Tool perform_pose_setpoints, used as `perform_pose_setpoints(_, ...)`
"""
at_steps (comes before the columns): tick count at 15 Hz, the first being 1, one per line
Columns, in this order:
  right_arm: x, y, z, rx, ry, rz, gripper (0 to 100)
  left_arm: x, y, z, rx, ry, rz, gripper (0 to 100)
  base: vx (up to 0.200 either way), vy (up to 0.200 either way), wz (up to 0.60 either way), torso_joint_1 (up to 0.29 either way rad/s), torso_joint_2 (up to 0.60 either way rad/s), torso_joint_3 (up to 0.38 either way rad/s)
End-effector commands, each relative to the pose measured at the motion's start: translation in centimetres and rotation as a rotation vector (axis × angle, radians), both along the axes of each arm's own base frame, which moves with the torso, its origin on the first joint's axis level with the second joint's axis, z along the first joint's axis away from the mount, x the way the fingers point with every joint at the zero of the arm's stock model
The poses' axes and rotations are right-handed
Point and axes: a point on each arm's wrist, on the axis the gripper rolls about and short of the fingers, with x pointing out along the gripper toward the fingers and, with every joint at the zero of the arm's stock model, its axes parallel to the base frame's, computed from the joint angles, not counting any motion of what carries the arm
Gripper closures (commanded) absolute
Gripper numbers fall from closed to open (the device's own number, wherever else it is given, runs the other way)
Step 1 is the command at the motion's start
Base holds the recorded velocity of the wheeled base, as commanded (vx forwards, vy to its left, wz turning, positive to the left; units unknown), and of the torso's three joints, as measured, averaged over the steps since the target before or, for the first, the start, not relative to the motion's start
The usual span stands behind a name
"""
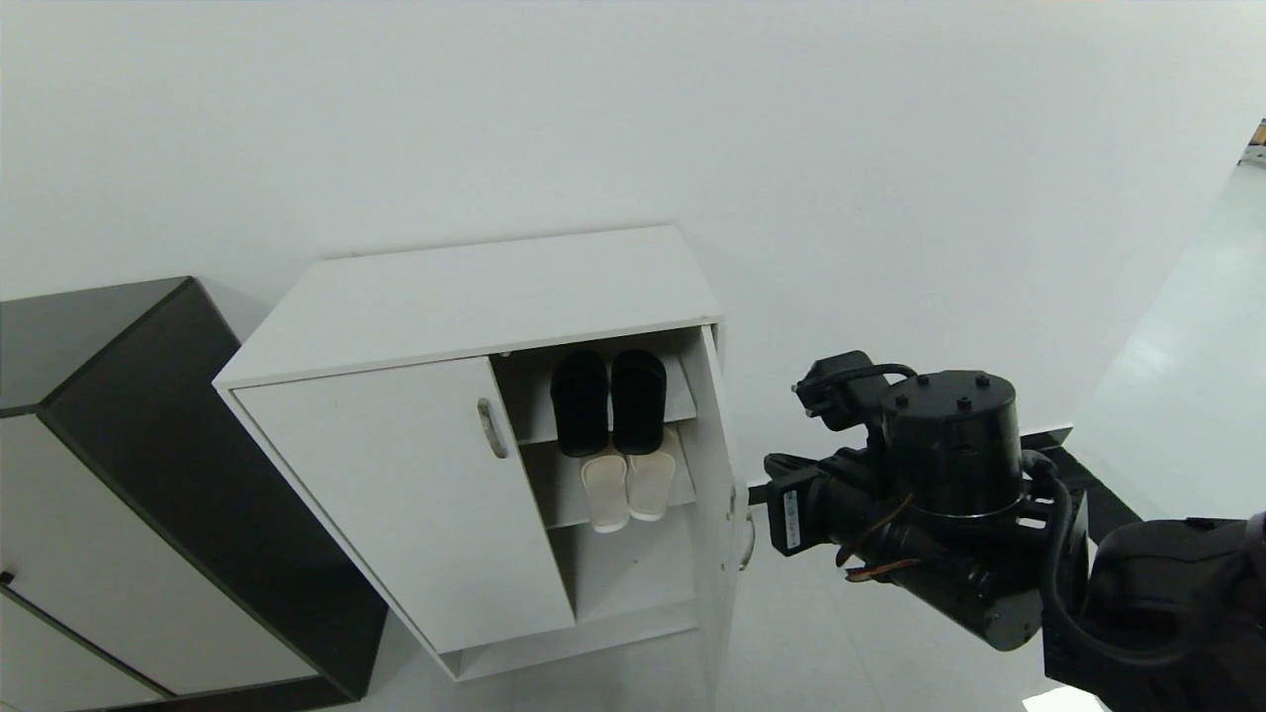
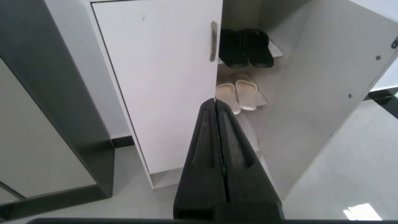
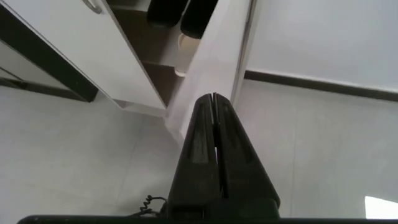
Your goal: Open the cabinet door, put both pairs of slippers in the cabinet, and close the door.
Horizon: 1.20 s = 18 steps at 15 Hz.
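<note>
The white cabinet [image 1: 475,297] has its left door [image 1: 396,494] closed and its right door [image 1: 717,475] swung open. A black pair of slippers [image 1: 608,400] lies on the top shelf and a white pair [image 1: 628,485] on the shelf below. My right gripper [image 1: 771,470] is shut and empty, its tip [image 3: 214,98] close to the outer face of the open door [image 3: 211,68]. My left gripper [image 2: 216,104] is shut and empty in front of the closed door [image 2: 168,74], below its handle [image 2: 213,41]. Both pairs, black [image 2: 245,48] and white [image 2: 239,94], lie beyond it.
A dark cabinet [image 1: 148,425] with pale fronts stands close against the white cabinet's left side. A white wall is behind, with a dark baseboard [image 3: 323,84]. Pale open floor [image 1: 1167,396] lies to the right of the open door.
</note>
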Motion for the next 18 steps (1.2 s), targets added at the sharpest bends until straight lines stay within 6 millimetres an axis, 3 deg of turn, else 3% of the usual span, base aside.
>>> perform_pose_setpoints(1,-0.4,-0.3,-0.1,-0.008,-0.013,0.008,100,0.0,0.0,0.0,-0.001,0.001,0.001,100,0.0,0.0,0.0,0.0,0.0,0.0)
perform_pose_setpoints(3,-0.3,-0.2,-0.2,-0.002,-0.022,0.01,100,0.0,0.0,0.0,-0.001,0.001,0.001,100,0.0,0.0,0.0,0.0,0.0,0.0)
perform_pose_setpoints(8,-0.5,0.0,-0.2,-0.001,-0.025,0.018,100,0.0,0.0,0.0,-0.002,0.001,0.002,100,0.0,0.0,0.6,0.001,0.0,0.004)
perform_pose_setpoints(13,-0.2,-0.4,0.2,-0.01,-0.054,-0.001,100,0.0,0.0,0.0,-0.002,0.001,0.002,100,0.0,0.0,0.0,0.0,0.0,0.0)
perform_pose_setpoints(18,0.1,-1.9,-0.2,-0.131,-0.087,-0.076,100,0.0,0.0,0.0,-0.002,0.001,0.002,100,0.0,0.0,0.0,0.0,0.0,0.0)
